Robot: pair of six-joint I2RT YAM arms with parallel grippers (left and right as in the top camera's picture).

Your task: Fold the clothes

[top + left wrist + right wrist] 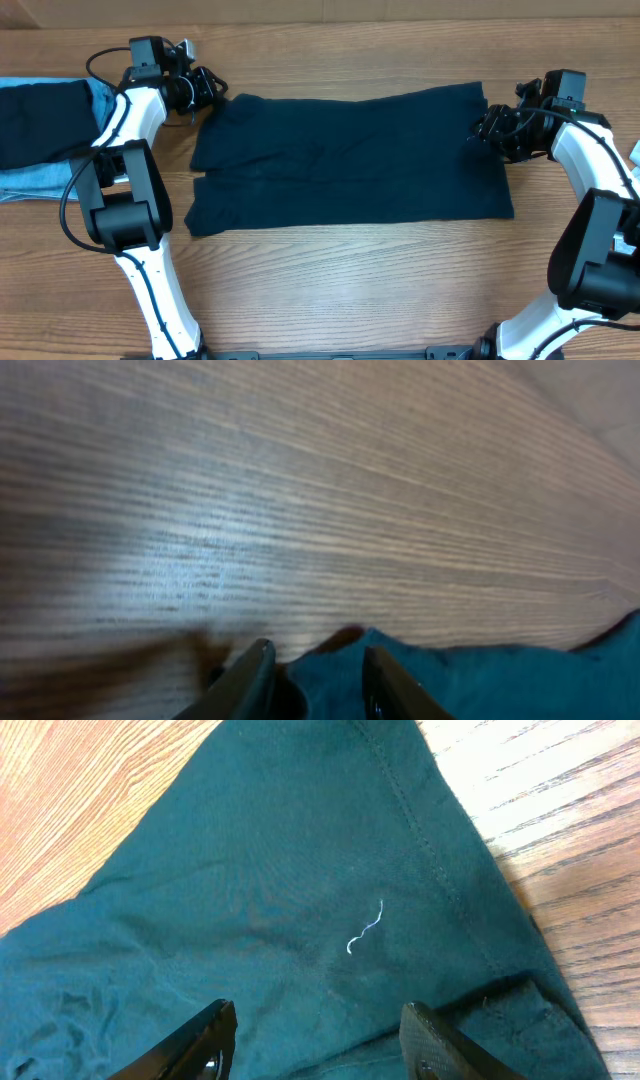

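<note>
Spread flat across the middle of the bench (350, 290), the navy shirt (350, 160) looks light and limp, best pinched at its far corners, where the right tool (315, 1040) hangs half open over the hem and the left tool (310, 680) straddles cloth, its grip impossible to tell.

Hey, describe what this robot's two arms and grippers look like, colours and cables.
The left arm and right arm match: white rounded links, bulky black joint housings, thin black cables looping alongside. The left gripper and right gripper are black. Their fingers are dark, tapered, slightly glossy. No markings are legible.
</note>
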